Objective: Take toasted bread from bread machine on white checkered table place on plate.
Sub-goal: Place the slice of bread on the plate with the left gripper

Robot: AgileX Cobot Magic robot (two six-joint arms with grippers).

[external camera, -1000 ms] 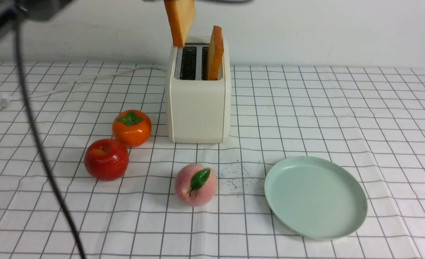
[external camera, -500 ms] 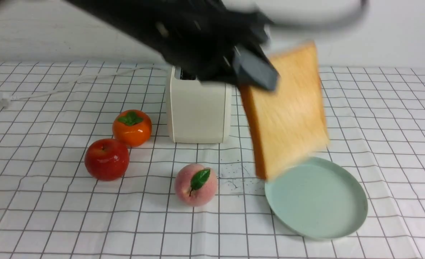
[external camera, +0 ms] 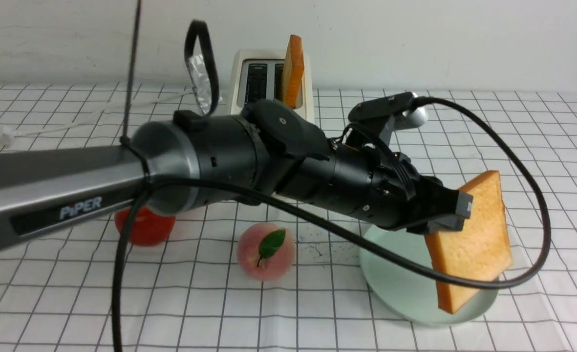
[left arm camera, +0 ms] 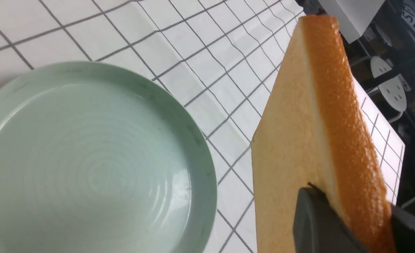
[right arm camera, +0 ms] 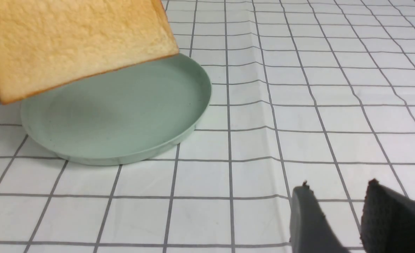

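I see left gripper [external camera: 457, 215] clamped on thick golden square toast slice [external camera: 479, 244], tilted over round mint-green plate [external camera: 395, 293]; right gripper [right arm camera: 337, 189] part-open, empty.

Held toast [external camera: 474, 239] has dropped lower over plate [external camera: 395, 286]
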